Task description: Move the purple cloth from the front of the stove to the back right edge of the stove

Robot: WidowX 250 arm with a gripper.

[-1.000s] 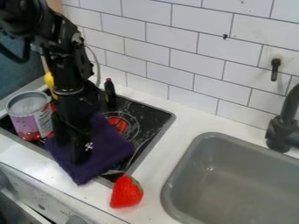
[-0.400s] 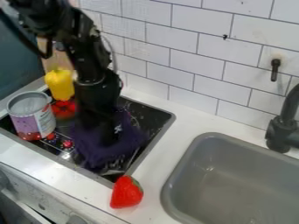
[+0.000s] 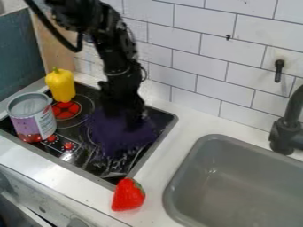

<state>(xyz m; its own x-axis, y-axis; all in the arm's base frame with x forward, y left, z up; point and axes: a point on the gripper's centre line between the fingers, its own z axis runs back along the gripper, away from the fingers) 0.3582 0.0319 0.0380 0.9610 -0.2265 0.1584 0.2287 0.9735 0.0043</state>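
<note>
Over the black stovetop [image 3: 83, 156], in the camera view, the end effector [image 3: 127, 118] is hanging down from the upper left and touching a dark purple cloth [image 3: 117, 142]. Whether it is standing wide or narrow, or gripping the fabric, the view is not making clear. The cloth is lying crumpled on the right half of the cooktop, covering part of its glossy surface.

At the stovetop's left, a can [image 3: 33, 119] with a purple and white label is standing upright, its top facing the camera. A yellow bell pepper [image 3: 60, 86] is standing just behind it, beside a red burner mark [image 3: 65, 109]. Two red knobs [image 3: 68, 145] are showing near the can. A strawberry [image 3: 128, 195] is resting on the white counter [image 3: 190, 119], by the stovetop's front right corner.

Farther right, a gray sink [image 3: 237, 179] is sitting in the counter, with a black faucet [image 3: 286, 135] rising behind it. White tiles [image 3: 177, 42] are lining the wall, where a black fitting [image 3: 278, 71] is sticking out. A wooden panel [image 3: 54, 44] and a teal surface [image 3: 21, 51] are filling the left background.
</note>
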